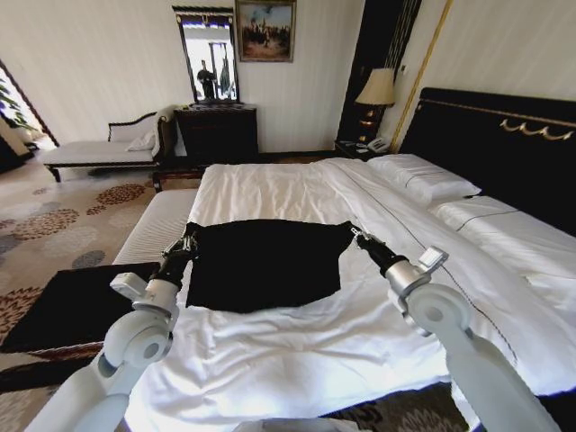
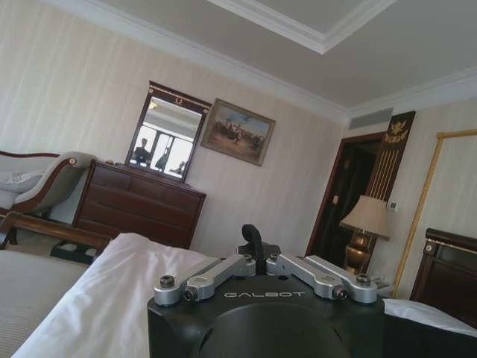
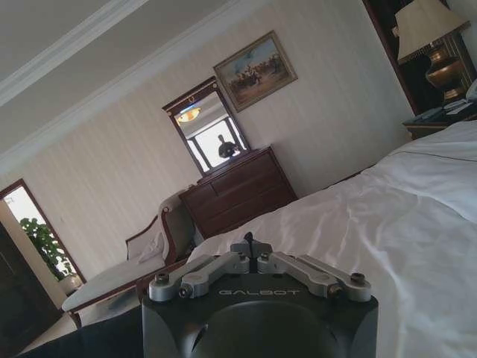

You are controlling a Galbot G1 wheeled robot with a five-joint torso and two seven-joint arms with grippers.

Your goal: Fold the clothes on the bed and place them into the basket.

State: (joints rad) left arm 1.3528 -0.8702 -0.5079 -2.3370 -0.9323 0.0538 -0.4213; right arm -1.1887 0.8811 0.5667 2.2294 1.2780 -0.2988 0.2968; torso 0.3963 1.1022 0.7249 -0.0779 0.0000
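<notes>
Black T-shirt (image 1: 263, 261) hangs above the bed (image 1: 297, 342), partly folded. Left end effector (image 1: 190, 236) and right end effector (image 1: 357, 233) sit at its upper corners; both are shut on the cloth. Folding unfinished, basket placement remains.

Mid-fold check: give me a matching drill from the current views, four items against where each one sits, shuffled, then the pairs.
Things:
1. T-shirt
2. left gripper
3. right gripper
4. pillows

Places:
A. at the shirt's right far corner
B. by the black headboard
C. held up above the white duvet
D. at the shirt's left far corner

Pairs: 1-C, 2-D, 3-A, 4-B
</notes>
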